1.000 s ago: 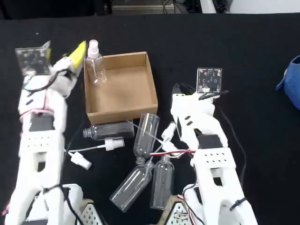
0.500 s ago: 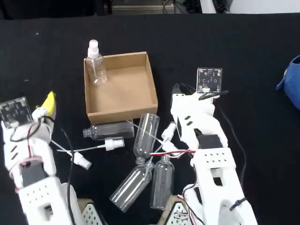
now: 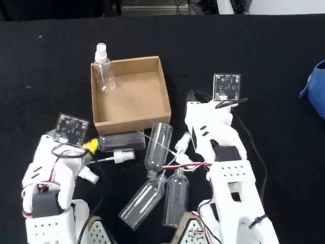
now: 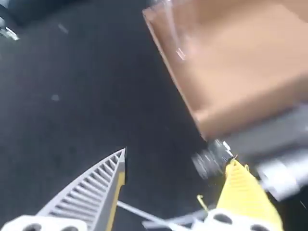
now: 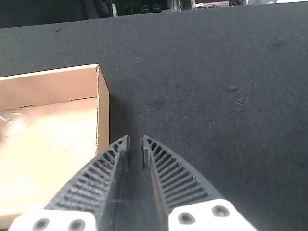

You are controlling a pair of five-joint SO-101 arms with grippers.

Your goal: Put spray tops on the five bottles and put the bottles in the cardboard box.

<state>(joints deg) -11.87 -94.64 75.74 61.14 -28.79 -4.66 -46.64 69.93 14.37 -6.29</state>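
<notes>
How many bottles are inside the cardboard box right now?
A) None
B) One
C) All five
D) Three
B: a single capped bottle stands in the far left corner of the cardboard box, while the uncapped bottles lie outside, in front of it.

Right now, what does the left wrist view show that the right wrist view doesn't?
Left wrist view's extras: the open left tool, an uncapped bottle lying along the cardboard box's outer wall, its threaded neck close to the tool's yellow finger, and a thin spray-top tube below. Right wrist view's extras: the shut right tool, held over the black table beside the box, and the table's far edge. Shared: the cardboard box and the black table.
</notes>
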